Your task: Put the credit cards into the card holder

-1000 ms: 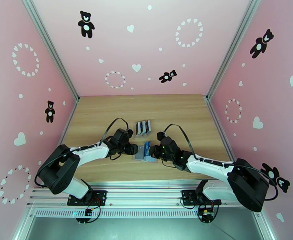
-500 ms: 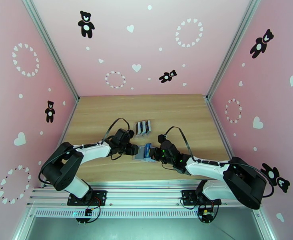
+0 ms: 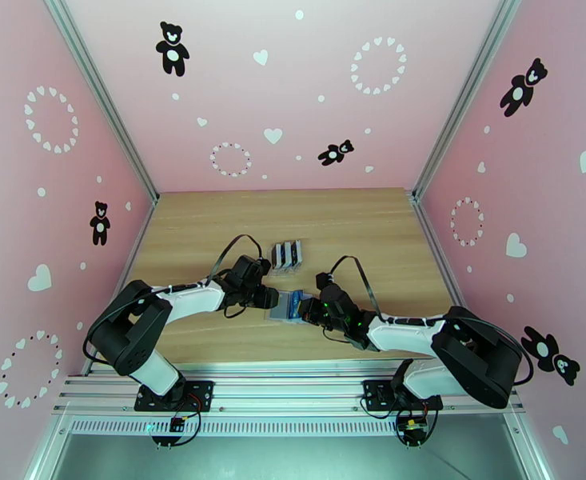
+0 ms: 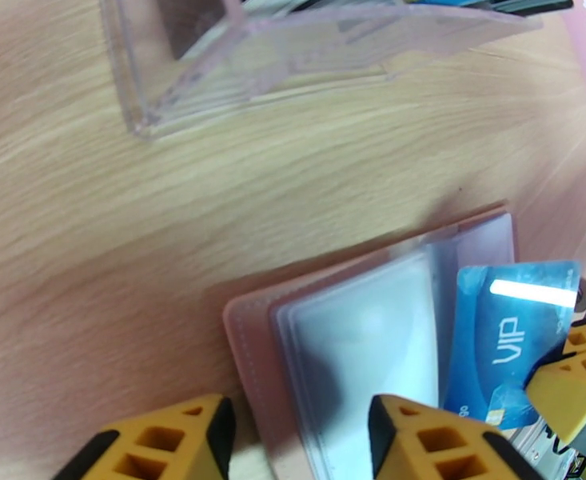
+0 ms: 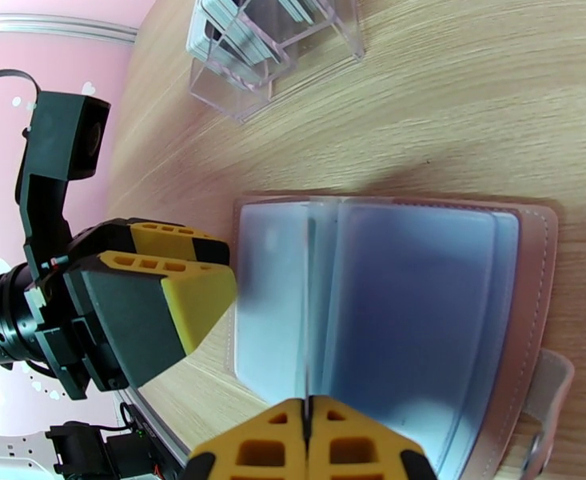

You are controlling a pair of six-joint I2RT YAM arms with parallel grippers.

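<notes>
The right claw (image 5: 307,442) is pinched shut on a blue VIP card (image 4: 500,346) over the open tan-pink card holder (image 5: 532,258). The left claw (image 4: 300,442) stands half-open astride the holder's left edge. Beyond the holder, a clear slotted stand (image 3: 286,256) sits on the wooden desk (image 3: 372,218), enclosed by pink bear-printed walls (image 3: 308,90).

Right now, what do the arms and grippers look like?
White links, black joints and bases on the left arm and right arm, a black cable over each wrist. Black bodies on the left gripper and right gripper, yellow fingers with triangular cut-outs. The right arm shows green lights.
</notes>
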